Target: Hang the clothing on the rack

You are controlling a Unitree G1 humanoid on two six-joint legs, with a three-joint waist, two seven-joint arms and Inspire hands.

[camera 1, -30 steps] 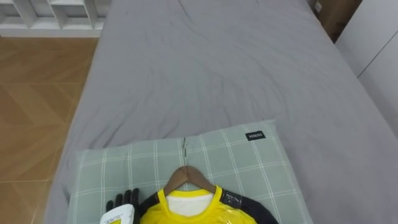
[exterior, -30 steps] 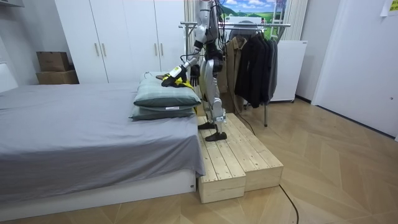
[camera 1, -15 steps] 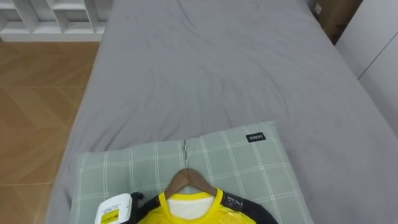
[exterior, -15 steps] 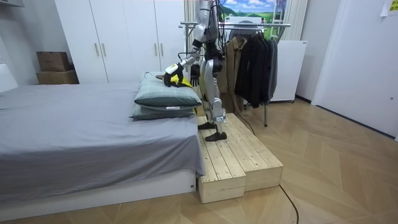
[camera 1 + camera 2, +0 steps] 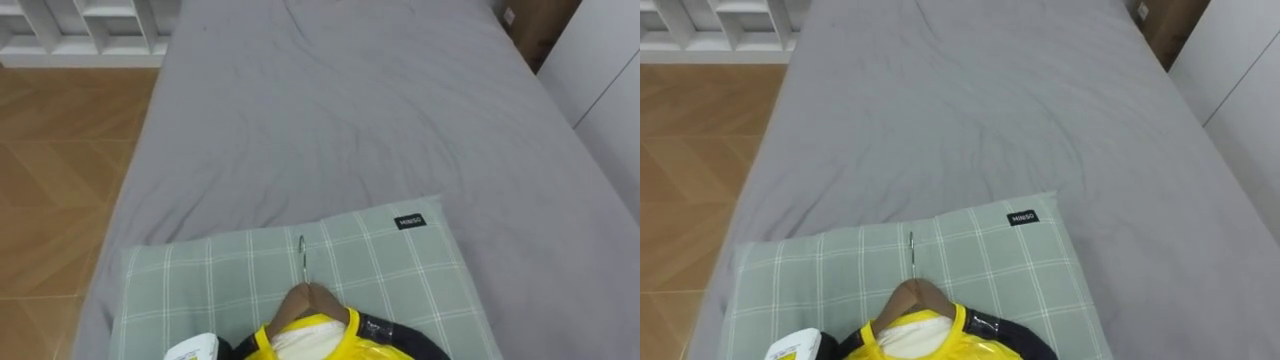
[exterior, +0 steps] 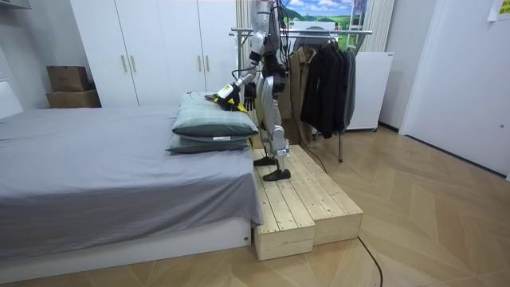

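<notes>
Peeking into the lower left corner of the eye views, the left hand (image 5: 192,350) showed little beyond the white tag on its back, pressed close beside the shirt; whether it gripped the cloth or merely lay against it could not be told. In the room view that same arm reached forward from the robot's body toward the head of the bed. The right hand (image 6: 249,93) appeared there as a dark shape in front of the waist, too small for its grip to be read.

The yellow shirt (image 5: 322,344), with dark sleeves, sat at the near edge of the green checked pillow (image 5: 400,270). Its collar was on a wooden hanger (image 5: 310,300), whose metal hook (image 5: 302,255) pointed away from the robot across the pillow. This pillow rested on a second pillow (image 6: 209,144), both at the foot of the grey bed (image 5: 350,110).

The robot stood upright on a low wooden platform (image 6: 299,207) set against the foot of the bed. Behind it stood a clothes rack (image 6: 319,32) hung with dark coats (image 6: 323,80). White wardrobes (image 6: 159,48) lined the far wall, with cardboard boxes (image 6: 68,84) beside them. A wooden floor (image 5: 60,150) ran along the bed's left side, up to a white shelf (image 5: 90,20).
</notes>
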